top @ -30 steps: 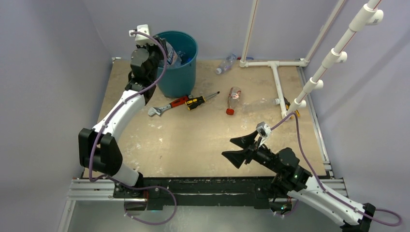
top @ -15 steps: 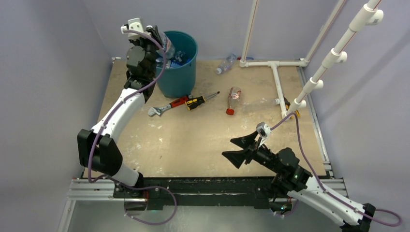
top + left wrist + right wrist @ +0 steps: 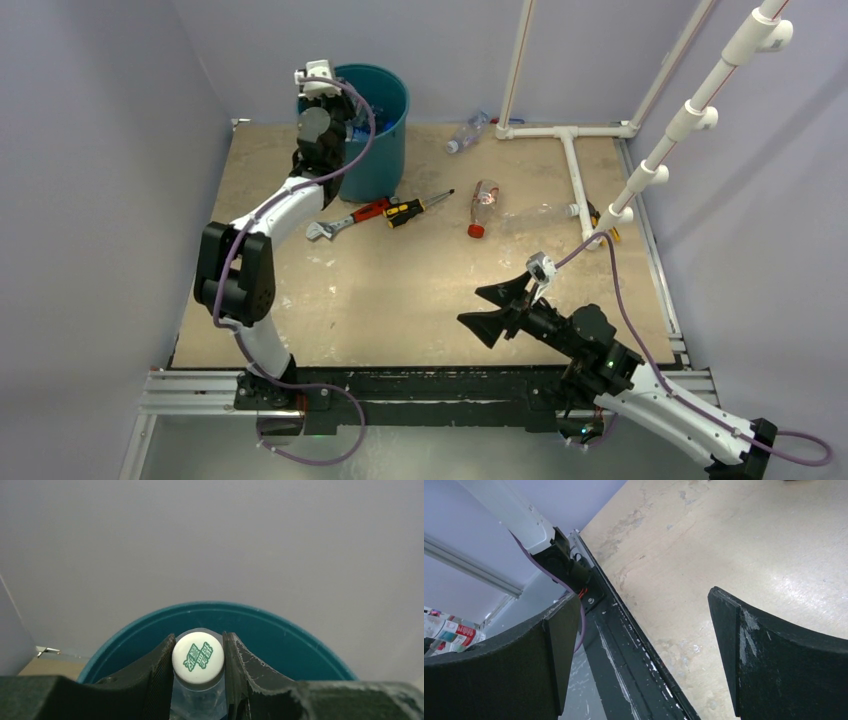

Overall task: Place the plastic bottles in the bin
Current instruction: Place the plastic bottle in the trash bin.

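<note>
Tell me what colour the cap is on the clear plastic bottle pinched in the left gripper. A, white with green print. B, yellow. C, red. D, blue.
A: in the left wrist view the left gripper is shut on the clear plastic bottle, and its round cap is white with green print, seen against the inner wall of the round teal-blue plastic bin.

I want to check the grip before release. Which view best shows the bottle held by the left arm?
Left wrist view: the bottle, white cap with green print, sits squarely between the jaws, the bin behind it. Top external barely shows it, hidden by the arm. Right wrist shows none of it.
</note>
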Action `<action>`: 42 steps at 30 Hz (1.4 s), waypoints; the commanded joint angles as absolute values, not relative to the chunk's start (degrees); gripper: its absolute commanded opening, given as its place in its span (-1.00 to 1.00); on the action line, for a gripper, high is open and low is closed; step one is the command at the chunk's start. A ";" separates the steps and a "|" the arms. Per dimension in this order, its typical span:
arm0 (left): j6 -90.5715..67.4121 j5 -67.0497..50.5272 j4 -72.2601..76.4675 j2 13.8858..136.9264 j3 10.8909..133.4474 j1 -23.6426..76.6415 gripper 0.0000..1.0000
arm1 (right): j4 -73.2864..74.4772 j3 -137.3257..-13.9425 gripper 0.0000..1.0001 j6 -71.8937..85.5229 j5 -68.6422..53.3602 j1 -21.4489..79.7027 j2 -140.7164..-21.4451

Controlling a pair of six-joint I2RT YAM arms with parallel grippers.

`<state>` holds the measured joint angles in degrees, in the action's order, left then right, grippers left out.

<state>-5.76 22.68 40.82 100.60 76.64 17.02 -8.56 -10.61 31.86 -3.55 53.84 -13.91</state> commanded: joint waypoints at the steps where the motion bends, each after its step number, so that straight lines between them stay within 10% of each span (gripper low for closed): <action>1: -5.86 20.36 41.49 102.61 76.07 16.97 -1.00 | -10.10 -11.16 0.98 30.67 -3.29 53.79 -14.40; 18: -11.07 4.60 19.53 110.48 88.72 16.70 -0.97 | -10.02 -11.32 0.98 30.67 -3.69 53.79 -14.65; 27: -10.16 4.43 8.04 108.62 92.31 16.79 0.15 | -9.92 -11.25 0.98 30.85 -3.60 53.79 -13.95; 39: -11.36 20.24 8.03 100.23 91.75 16.67 0.32 | -8.70 -11.26 0.98 31.15 -3.87 53.79 -12.14; 42: -11.90 22.51 9.06 97.24 91.37 16.76 0.72 | -8.94 -11.25 0.98 31.11 -3.87 53.79 -12.28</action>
